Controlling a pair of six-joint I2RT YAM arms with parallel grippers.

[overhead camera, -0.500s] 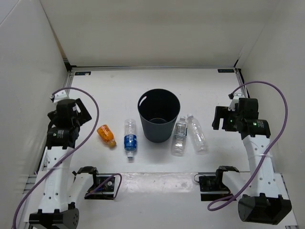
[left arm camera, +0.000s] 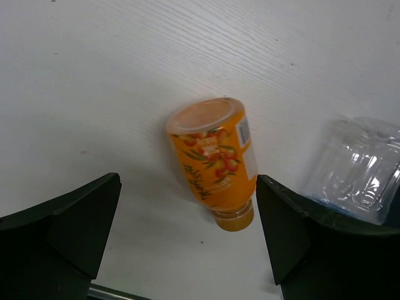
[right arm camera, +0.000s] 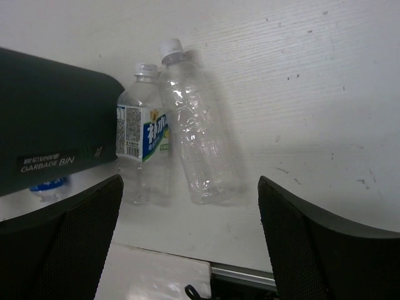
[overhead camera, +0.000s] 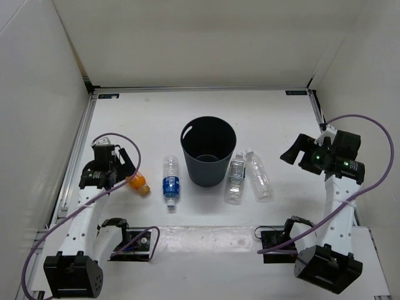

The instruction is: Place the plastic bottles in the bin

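The short orange bottle [overhead camera: 139, 181] lies on the table left of the bin [overhead camera: 207, 176]. In the left wrist view the orange bottle [left arm camera: 215, 159] lies base toward the camera between the fingers of my open left gripper [left arm camera: 187, 180], which do not touch it. My left gripper [overhead camera: 122, 177] sits just left of it. The blue-label bottle [overhead camera: 170, 182] lies beside the bin. The grey-label bottle [overhead camera: 235, 178] and the plain clear bottle [overhead camera: 257, 176] lie right of the bin. My right gripper [overhead camera: 294, 153] is open and empty, apart from them.
The right wrist view shows the bin wall [right arm camera: 50, 144], the labelled bottle [right arm camera: 140, 137] and the plain clear bottle [right arm camera: 194, 137] ahead of my right gripper [right arm camera: 190, 181]. White walls enclose the table. Two black fixtures [overhead camera: 134, 237] stand near the front edge.
My left arm has come down and forward, bringing its open gripper right up to the orange bottle. My right arm has turned its gripper. The bottles have not moved.
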